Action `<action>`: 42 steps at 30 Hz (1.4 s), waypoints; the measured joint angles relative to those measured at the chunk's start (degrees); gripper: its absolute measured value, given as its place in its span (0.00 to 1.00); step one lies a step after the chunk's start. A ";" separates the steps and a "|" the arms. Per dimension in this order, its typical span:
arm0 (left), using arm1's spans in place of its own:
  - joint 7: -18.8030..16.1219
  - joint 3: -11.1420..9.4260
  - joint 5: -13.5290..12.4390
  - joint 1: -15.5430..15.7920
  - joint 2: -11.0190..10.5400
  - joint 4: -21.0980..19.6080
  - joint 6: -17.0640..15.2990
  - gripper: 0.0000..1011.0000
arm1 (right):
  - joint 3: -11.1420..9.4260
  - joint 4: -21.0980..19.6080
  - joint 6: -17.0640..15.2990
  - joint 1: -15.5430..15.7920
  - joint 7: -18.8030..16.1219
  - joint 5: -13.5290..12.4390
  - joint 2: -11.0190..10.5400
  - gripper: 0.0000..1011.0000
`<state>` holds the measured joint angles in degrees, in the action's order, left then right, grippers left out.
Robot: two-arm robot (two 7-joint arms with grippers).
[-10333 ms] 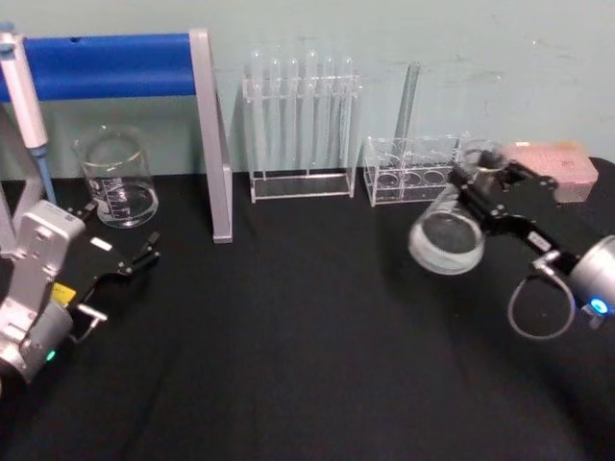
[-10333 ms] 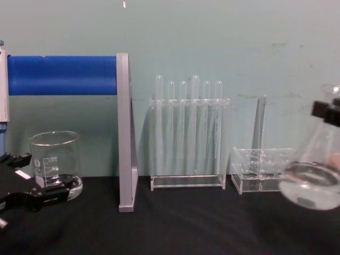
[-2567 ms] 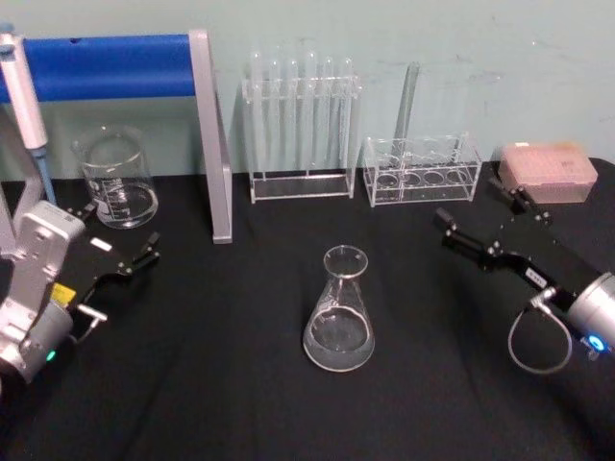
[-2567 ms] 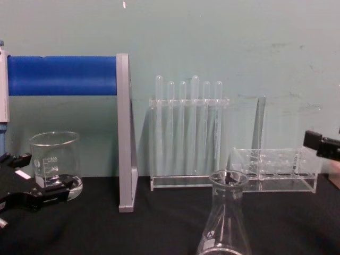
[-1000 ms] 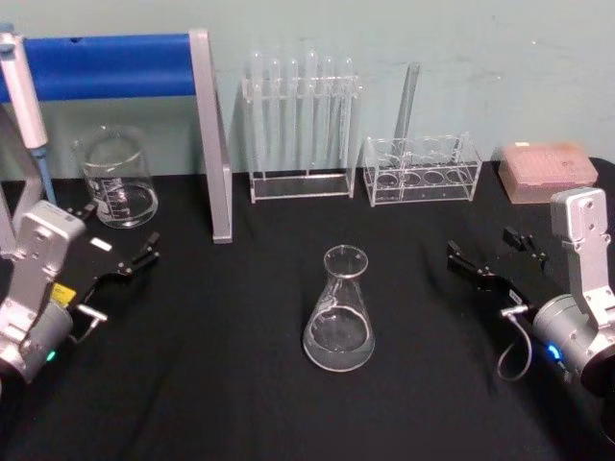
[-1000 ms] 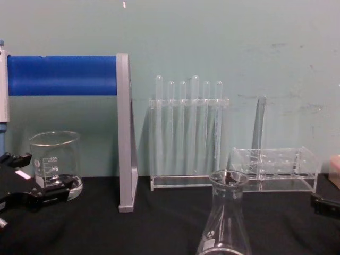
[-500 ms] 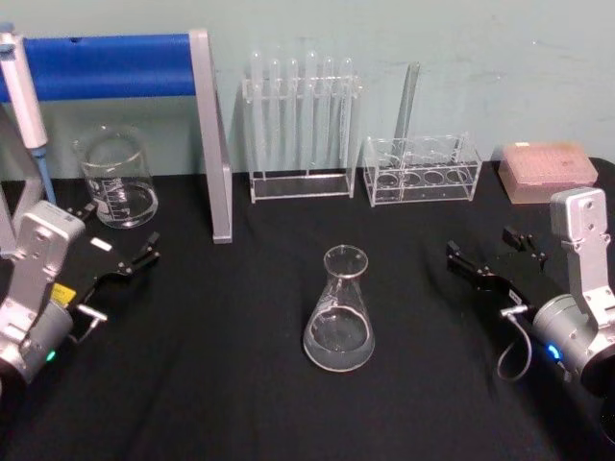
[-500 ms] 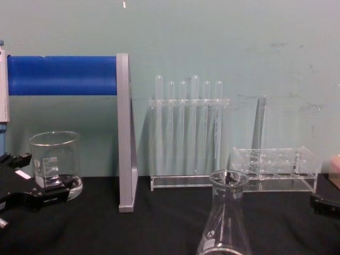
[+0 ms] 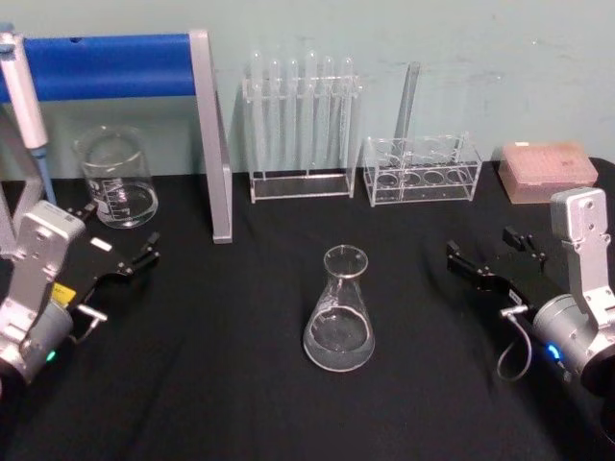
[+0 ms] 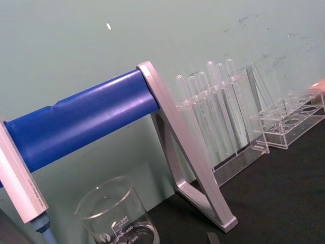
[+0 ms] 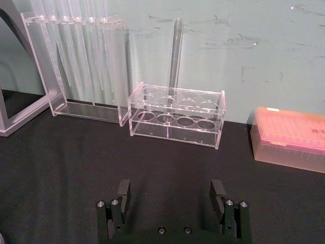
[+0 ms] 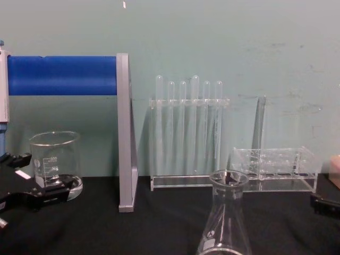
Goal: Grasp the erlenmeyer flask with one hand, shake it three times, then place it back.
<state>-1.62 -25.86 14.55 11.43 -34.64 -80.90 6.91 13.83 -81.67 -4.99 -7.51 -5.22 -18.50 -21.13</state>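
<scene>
Erlenmeyer flask (image 9: pixel 339 312) stands upright on the black bench (image 9: pixel 240 384), centre frame. Right gripper (image 9: pixel 490 254) sits well to its right, jaws spread, gripping nothing. Left gripper (image 9: pixel 120 252) parked at left, jaws apart.

left gripper (image 9: pixel 123 257): thin black fingers, white tag, yellow sticker, grey body | right gripper (image 9: pixel 490 252): black fingers, grey body, blue light, looped cable
</scene>
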 joint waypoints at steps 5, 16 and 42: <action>0.00 0.00 0.00 0.00 0.00 0.00 0.00 0.99 | 0.00 0.00 0.00 0.00 0.00 -0.01 0.00 0.99; 0.00 0.00 0.00 0.00 0.00 0.00 0.00 0.99 | 0.00 0.00 0.00 0.00 0.00 -0.01 0.00 0.99; 0.00 0.00 0.00 0.00 0.00 0.00 0.00 0.99 | 0.00 0.00 0.00 0.00 0.00 0.00 0.00 0.99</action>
<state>-1.62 -25.86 14.55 11.43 -34.65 -80.90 6.91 13.83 -81.67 -5.00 -7.50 -5.22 -18.50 -21.13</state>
